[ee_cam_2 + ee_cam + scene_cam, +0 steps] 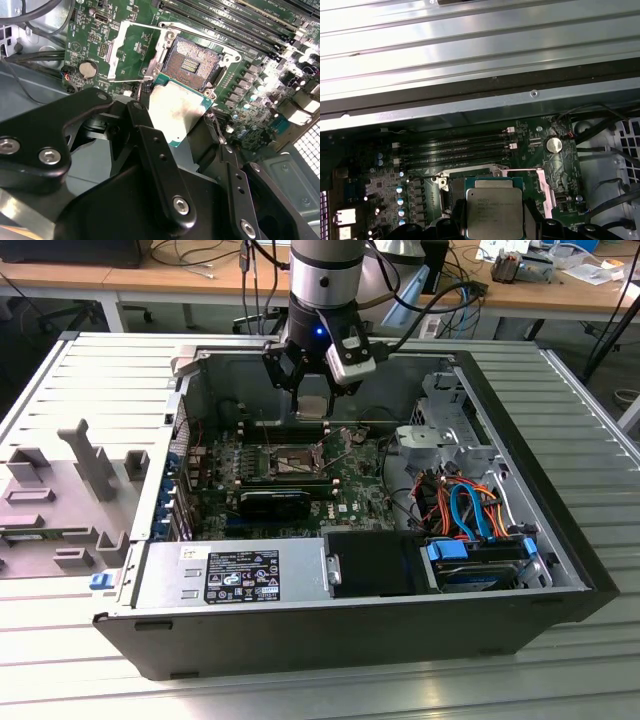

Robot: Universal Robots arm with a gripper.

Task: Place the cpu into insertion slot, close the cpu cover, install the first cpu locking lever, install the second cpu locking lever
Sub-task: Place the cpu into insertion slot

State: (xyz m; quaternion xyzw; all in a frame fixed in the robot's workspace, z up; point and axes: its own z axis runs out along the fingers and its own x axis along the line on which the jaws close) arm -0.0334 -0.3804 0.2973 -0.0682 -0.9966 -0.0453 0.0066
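I have the claw (313,402) clenched on the chip (177,112), gripping two opposite edges. In the exterior view the chip hangs at about one o'clock from the socket (283,462), not touching it. The cover (160,52) lies swung open beside the bare socket.

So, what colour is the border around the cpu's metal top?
Teal green, around the silver-grey top of the cpu; clearest in the second wrist view.
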